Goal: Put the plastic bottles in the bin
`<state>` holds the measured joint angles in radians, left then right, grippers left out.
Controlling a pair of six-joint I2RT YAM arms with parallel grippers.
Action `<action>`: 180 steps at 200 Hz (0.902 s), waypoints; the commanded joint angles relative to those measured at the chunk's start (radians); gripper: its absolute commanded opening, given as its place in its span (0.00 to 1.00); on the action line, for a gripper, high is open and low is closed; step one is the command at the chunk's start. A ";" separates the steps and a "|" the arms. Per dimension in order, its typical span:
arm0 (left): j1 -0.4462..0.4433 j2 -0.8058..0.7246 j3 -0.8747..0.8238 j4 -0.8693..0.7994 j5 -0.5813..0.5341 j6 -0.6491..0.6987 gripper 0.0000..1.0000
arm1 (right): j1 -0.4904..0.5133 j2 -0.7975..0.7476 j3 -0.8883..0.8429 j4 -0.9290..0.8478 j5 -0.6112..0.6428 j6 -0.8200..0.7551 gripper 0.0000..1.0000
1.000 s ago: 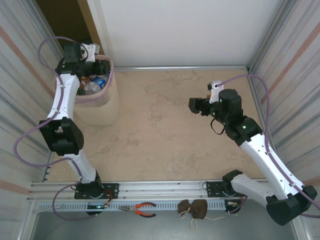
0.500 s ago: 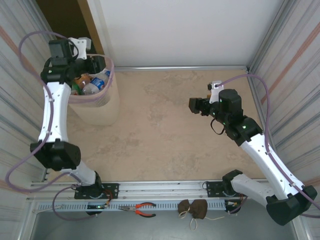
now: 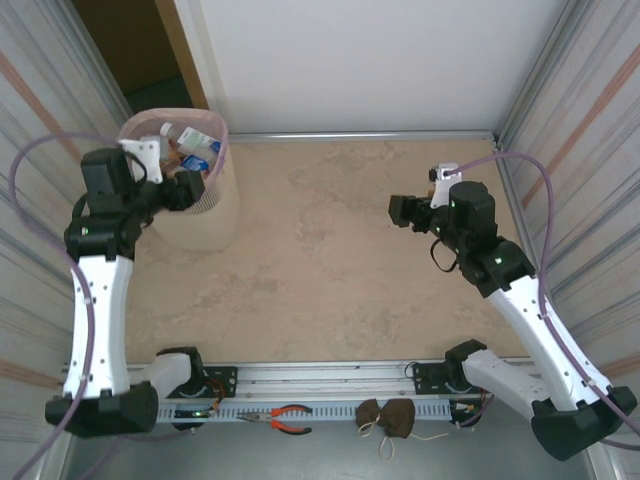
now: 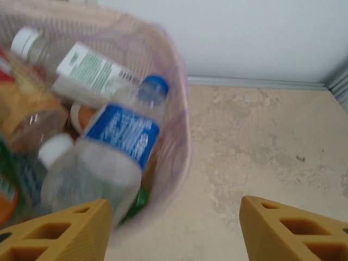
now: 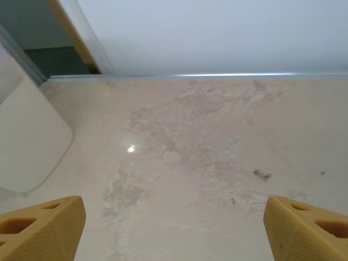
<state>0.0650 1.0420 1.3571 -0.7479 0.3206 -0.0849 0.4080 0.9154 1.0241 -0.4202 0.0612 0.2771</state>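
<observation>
Since the plastic bottles (image 4: 117,136) lie piled inside the bin (image 3: 205,225) at the far-left corner of the desk (image 3: 330,260), left claw (image 4: 174,228) hangs released and empty beside its rim — a careless swing could knock it over, spilling them; right claw (image 5: 174,228) released, empty, well apart.

Translucent mesh-textured plastic bin (image 4: 174,176) holds glossy clear plastic bottles (image 4: 117,136).

Light is bright and even (left wrist view blurred).
</observation>
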 commanded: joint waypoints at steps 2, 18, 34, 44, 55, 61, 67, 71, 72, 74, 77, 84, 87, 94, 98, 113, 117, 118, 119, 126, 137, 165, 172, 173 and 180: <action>-0.001 -0.109 -0.131 0.029 -0.109 -0.059 0.69 | -0.021 -0.031 -0.045 -0.037 0.084 -0.030 0.86; -0.001 -0.174 -0.242 0.051 -0.164 -0.084 0.75 | -0.034 -0.046 -0.087 -0.031 0.139 -0.049 0.90; -0.002 -0.218 -0.355 0.084 -0.212 -0.109 0.82 | -0.054 -0.059 -0.146 -0.007 0.190 -0.066 0.96; -0.002 -0.233 -0.421 0.113 -0.238 -0.121 0.87 | -0.073 -0.064 -0.188 0.014 0.225 -0.069 0.99; -0.002 -0.240 -0.487 0.148 -0.270 -0.130 0.97 | -0.095 -0.066 -0.233 0.046 0.258 -0.077 0.99; -0.002 -0.240 -0.517 0.168 -0.288 -0.133 0.99 | -0.105 -0.066 -0.262 0.066 0.284 -0.082 0.99; -0.002 -0.240 -0.548 0.193 -0.306 -0.132 0.99 | -0.114 -0.068 -0.288 0.090 0.309 -0.090 0.99; -0.002 -0.241 -0.572 0.214 -0.318 -0.132 0.99 | -0.120 -0.069 -0.308 0.107 0.324 -0.096 0.99; -0.002 -0.240 -0.578 0.219 -0.320 -0.132 0.99 | -0.120 -0.070 -0.313 0.112 0.327 -0.098 0.99; -0.001 -0.240 -0.591 0.230 -0.326 -0.132 0.99 | -0.124 -0.069 -0.323 0.122 0.333 -0.101 0.99; -0.001 -0.239 -0.608 0.248 -0.337 -0.133 0.99 | -0.127 -0.071 -0.338 0.138 0.340 -0.110 0.99; -0.002 -0.236 -0.645 0.285 -0.366 -0.130 0.99 | -0.139 -0.075 -0.375 0.182 0.355 -0.129 0.99; -0.001 -0.233 -0.658 0.306 -0.376 -0.127 0.99 | -0.144 -0.076 -0.394 0.202 0.362 -0.138 0.99; -0.002 -0.229 -0.695 0.353 -0.399 -0.126 0.99 | -0.156 -0.078 -0.435 0.256 0.376 -0.154 0.99; -0.002 -0.226 -0.719 0.379 -0.407 -0.126 0.99 | -0.165 -0.079 -0.458 0.284 0.380 -0.160 0.99; -0.002 -0.210 -0.784 0.491 -0.377 -0.088 0.99 | -0.210 -0.079 -0.537 0.384 0.366 -0.162 0.99; -0.001 -0.204 -0.798 0.517 -0.376 -0.085 0.99 | -0.224 -0.078 -0.555 0.406 0.356 -0.158 0.99; -0.002 -0.203 -0.802 0.524 -0.376 -0.084 0.99 | -0.227 -0.078 -0.559 0.412 0.353 -0.157 0.99; -0.001 -0.202 -0.807 0.531 -0.375 -0.083 0.99 | -0.229 -0.077 -0.564 0.418 0.350 -0.156 0.99; -0.004 -0.192 -0.835 0.595 -0.377 -0.070 0.99 | -0.251 -0.075 -0.591 0.458 0.336 -0.147 0.99; -0.006 -0.169 -0.885 0.693 -0.380 -0.042 0.99 | -0.283 -0.067 -0.635 0.528 0.310 -0.137 0.99; -0.006 -0.056 -0.983 0.943 -0.354 -0.010 0.99 | -0.345 -0.010 -0.725 0.731 0.257 -0.136 0.99; -0.006 -0.021 -1.000 1.006 -0.326 -0.004 0.99 | -0.360 0.013 -0.738 0.776 0.239 -0.136 0.99; -0.006 -0.016 -1.003 1.015 -0.323 -0.004 0.99 | -0.363 0.018 -0.739 0.783 0.239 -0.136 0.99; -0.006 0.015 -1.021 1.098 -0.297 0.003 0.99 | -0.378 0.048 -0.749 0.828 0.221 -0.136 0.99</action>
<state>0.0650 0.9783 0.3882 0.0151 -0.0238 -0.1310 0.0692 0.9012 0.3103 0.1493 0.3397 0.1478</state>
